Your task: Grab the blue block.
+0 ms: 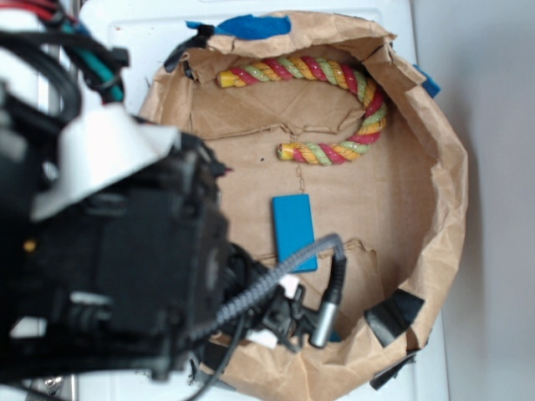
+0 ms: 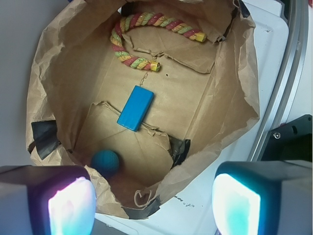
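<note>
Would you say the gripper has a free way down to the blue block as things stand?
Probably yes: the blue block lies flat and alone on the paper floor, apart from the rope and ball, and the gripper has its jaws wide open.

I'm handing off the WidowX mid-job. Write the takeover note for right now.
Gripper: open, empty, high above the paper bin's near rim.
Blue block: flat on the bin floor, mid-bin, untouched, nothing on it.
Rope: curled at the far wall, apart from the block.
Dark-blue ball: near corner, close to the block's near end; not the target.
Done: nothing grasped.
Left: centre over the block, descend, close across its narrow width, lift.
</note>
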Available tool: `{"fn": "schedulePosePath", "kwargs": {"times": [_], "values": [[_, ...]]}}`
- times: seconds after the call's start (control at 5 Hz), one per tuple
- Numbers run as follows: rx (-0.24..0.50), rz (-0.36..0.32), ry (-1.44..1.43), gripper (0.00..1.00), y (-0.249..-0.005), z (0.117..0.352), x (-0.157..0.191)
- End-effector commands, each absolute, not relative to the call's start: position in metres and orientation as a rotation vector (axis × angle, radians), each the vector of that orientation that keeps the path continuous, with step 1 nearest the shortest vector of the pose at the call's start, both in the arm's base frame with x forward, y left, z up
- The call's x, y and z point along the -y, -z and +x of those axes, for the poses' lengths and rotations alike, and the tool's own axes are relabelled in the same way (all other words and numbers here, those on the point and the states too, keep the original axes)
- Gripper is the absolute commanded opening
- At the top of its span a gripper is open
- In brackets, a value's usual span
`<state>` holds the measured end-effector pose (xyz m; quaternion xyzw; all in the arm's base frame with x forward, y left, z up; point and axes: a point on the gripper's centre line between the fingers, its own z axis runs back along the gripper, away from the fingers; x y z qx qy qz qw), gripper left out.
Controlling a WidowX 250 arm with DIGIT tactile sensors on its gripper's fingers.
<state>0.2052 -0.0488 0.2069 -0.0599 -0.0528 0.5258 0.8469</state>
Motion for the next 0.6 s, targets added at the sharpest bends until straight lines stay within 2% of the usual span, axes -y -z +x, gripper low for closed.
{"fn": "schedulePosePath", "kwargs": {"times": [0.0,0.2,0.4], "values": [[0.131,-0.146,-1.125,1.0,-0.215,0.207,0.046],[0.082,-0.069,-1.177,1.0,-0.179,0.233,0.024],[0.054,-0.057,-1.207,1.0,-0.156,0.253,0.01]]}}
